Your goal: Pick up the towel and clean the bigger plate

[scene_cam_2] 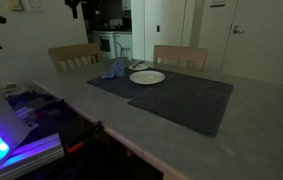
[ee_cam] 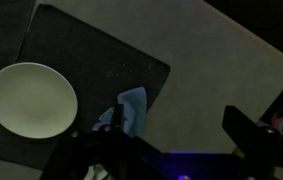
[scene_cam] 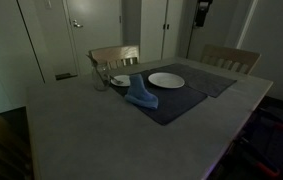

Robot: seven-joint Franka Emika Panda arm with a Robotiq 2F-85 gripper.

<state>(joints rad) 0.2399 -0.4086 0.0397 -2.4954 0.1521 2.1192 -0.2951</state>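
- Tool [ee_cam: 163,138]: jaws spread wide, nothing between them, positioned well above the surface [ee_cam: 231,60].
- Towel [ee_cam: 131,108]: light blue, crumpled on a dark placemat [ee_cam: 91,55], just beside the bigger plate [ee_cam: 31,98].
- Bigger plate: white, round, lying flat on the same placemat.
- Two chairs [scene_cam: 114,55]: at the surface's far edge.

The tool [ee_cam: 163,140] looks black, angular and blocky.

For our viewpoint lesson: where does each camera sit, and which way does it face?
Exterior view: low at a corner of the table, facing the bigger round white plate and chairs; robot unclear.
Exterior view: at another table edge, facing the plate and chairs; robot unclear.
Wrist view: overhead, looking down; open gripper at bottom.
Shared: plate, small light-blue cloth towel.
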